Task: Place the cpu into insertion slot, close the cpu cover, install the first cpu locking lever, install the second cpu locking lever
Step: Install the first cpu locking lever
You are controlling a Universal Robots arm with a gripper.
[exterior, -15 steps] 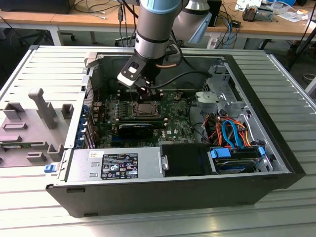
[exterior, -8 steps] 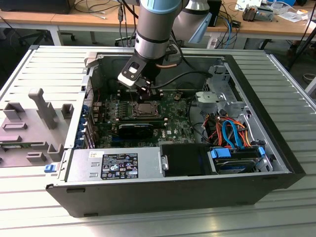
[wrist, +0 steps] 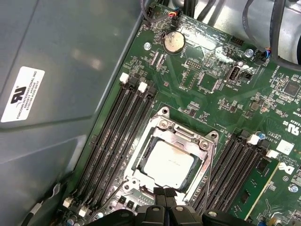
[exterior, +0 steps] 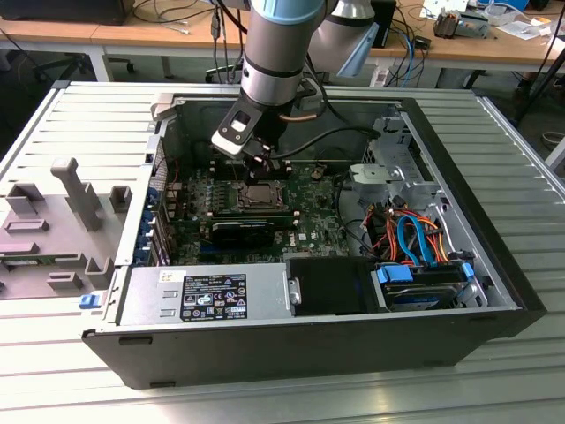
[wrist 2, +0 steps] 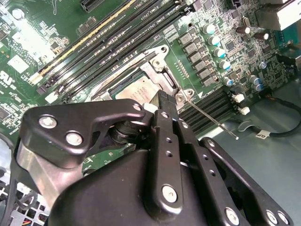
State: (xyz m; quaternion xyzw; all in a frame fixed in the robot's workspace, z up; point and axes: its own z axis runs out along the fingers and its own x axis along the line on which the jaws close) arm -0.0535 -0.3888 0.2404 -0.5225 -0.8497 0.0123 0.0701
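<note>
Fingertips pressed together with nothing visible between them, the hand (wrist: 165, 195) sits low over the green motherboard (wrist: 207, 80), right at one edge of the insertion slot (wrist: 162, 113). The cpu (wrist: 169, 162) lies flat in that slot, silvery top up, with the cpu cover (wrist: 186, 135) folded down around it. In the second wrist view a thin locking lever (wrist 2: 214, 120) juts out from the socket corner.

The silvery cpu (wrist: 169, 162) lies flat in the insertion slot (wrist: 142, 155) — the cpu cover (wrist: 181, 134) closed over its edges.
</note>
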